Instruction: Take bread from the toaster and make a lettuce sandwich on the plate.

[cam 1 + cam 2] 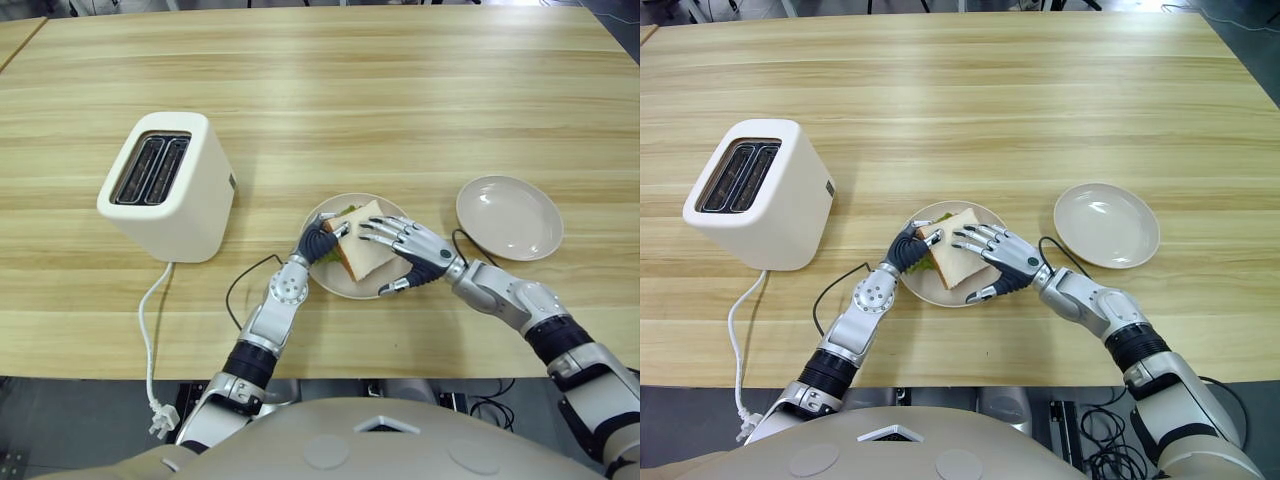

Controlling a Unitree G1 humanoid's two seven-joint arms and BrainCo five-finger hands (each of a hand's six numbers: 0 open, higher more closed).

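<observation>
A: Left eye view. Top slice (360,258) sits on the plate (335,283), lettuce (349,211) peeking at its far edge. Left robot hand (315,243) pinches the slice's left corner. Right robot hand (418,250) is spread flat over it, gripping nothing.

B: Right eye view. Green also shows under the slice's left side. I'd judge the slice soft, light and crushable, so hold it gently by the crust edges.

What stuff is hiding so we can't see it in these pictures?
- Toaster slots, both views: too dark inside to tell if bread remains.
- Lettuce: mostly under the top bread slice; just a green edge shows.
- Anything beneath that slice: covered by it and the right hand.
- Left hand: its grip on the bread is unclear.
</observation>
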